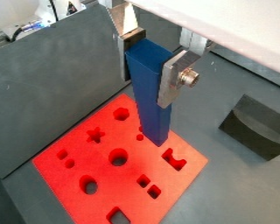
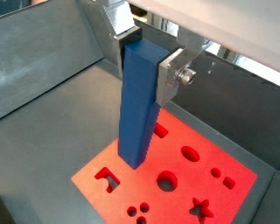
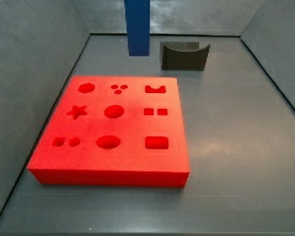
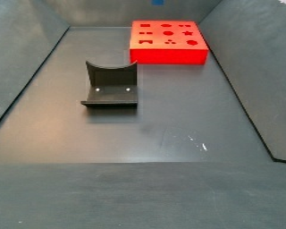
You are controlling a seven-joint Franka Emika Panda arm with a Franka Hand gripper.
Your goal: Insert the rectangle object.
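Gripper (image 1: 149, 52) clamps rectangle object (image 1: 152, 92) upright, hanging above red board (image 3: 113, 164). To seat it: align w/ rectangular slot (image 3: 158, 143), prob. the match, keep bar vertical, descend slowly.

We see the gripper (image 1: 152, 66) high over the red board (image 3: 64, 157), clamping the rectangle object (image 2: 140, 101), whose lower end hangs clear of the board. The fixture (image 4: 110, 87) stands well apart on the grey floor (image 4: 170, 134), which lies open between them. Grey walls (image 1: 55, 79) bound the sides.
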